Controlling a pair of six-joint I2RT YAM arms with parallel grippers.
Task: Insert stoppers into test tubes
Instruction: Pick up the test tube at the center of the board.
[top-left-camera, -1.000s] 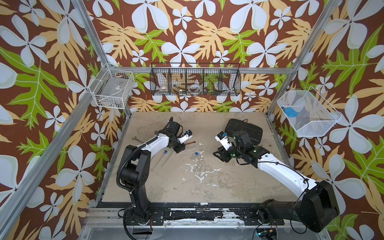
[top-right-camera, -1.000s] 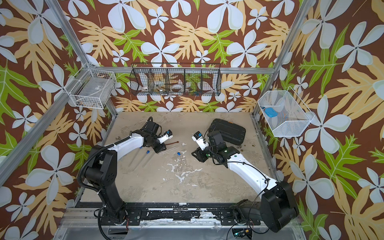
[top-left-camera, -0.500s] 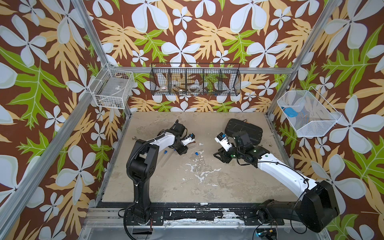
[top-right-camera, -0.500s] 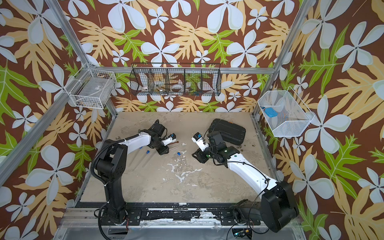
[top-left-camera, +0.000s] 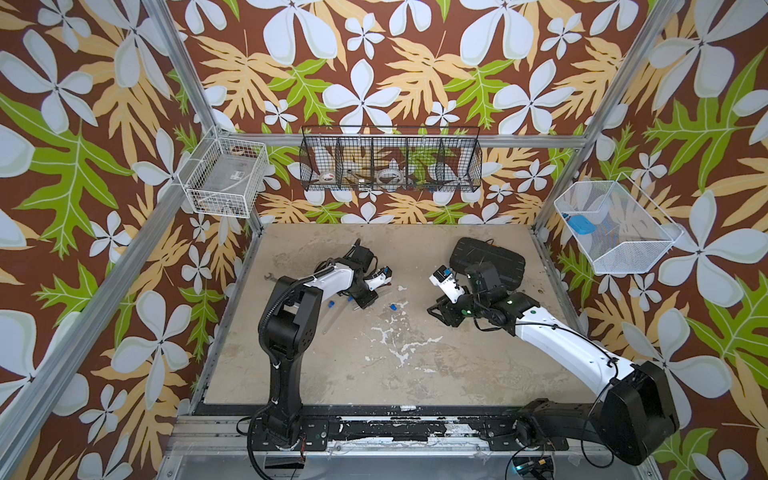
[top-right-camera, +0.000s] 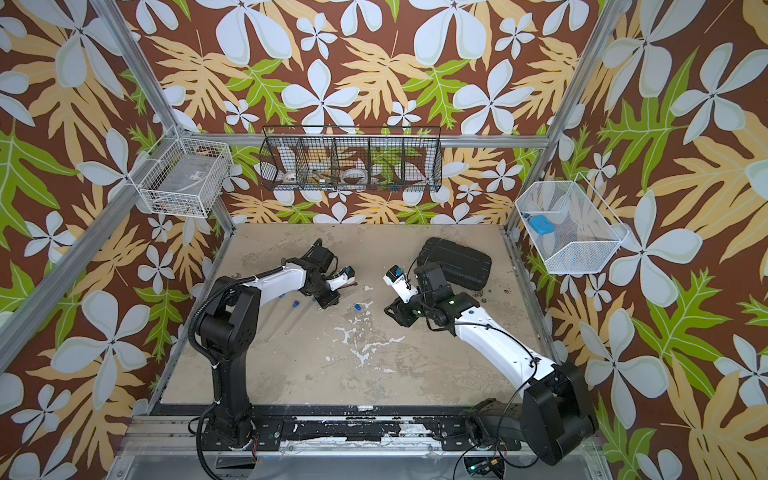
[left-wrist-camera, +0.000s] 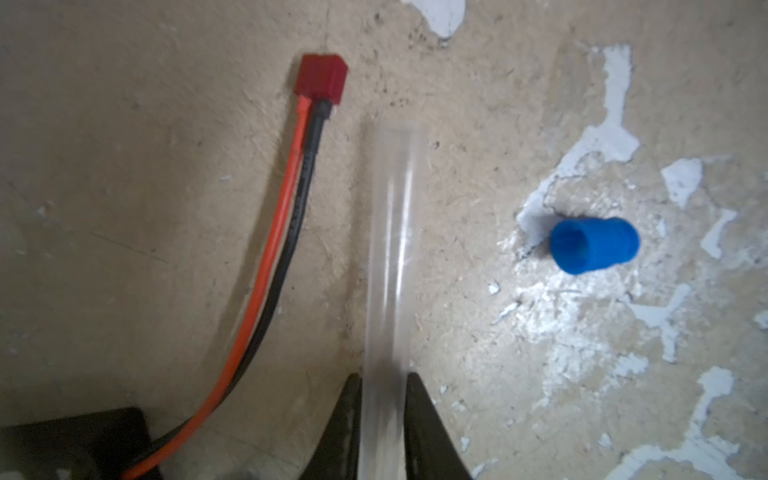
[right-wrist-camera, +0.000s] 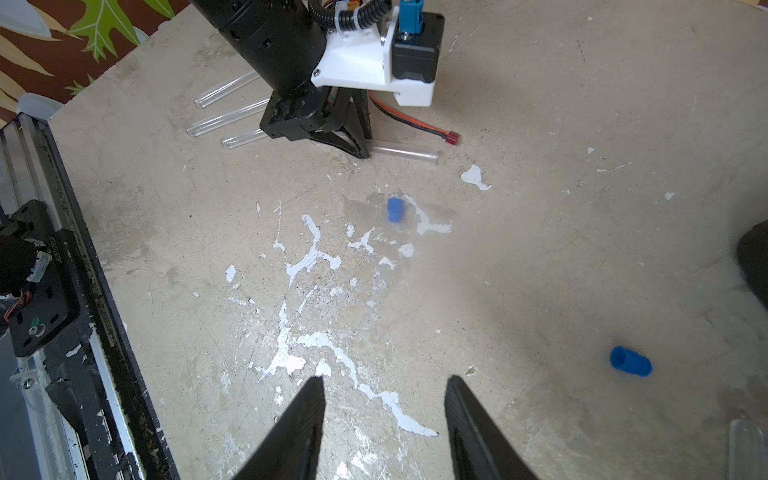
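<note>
My left hand (left-wrist-camera: 383, 378) pinches a tube (left-wrist-camera: 392, 232); slick and round, it may squirt free. My right hand (right-wrist-camera: 385, 379) gapes, empty.

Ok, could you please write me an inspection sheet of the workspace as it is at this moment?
Surface: beige tabletop, worn, with white chipped patches.
Job's things: one test tube in the left grip, its visible end open; other tubes lying by the left arm; blue stoppers loose on the table.
Clutter: wrench; black case.
Grippers: left gripper shut on the test tube; right gripper open, empty.
Cables: red-and-black lead with a red connector, beside the held tube.
Surroundings: white wire basket, black wire basket and mesh basket on floral walls.
</note>
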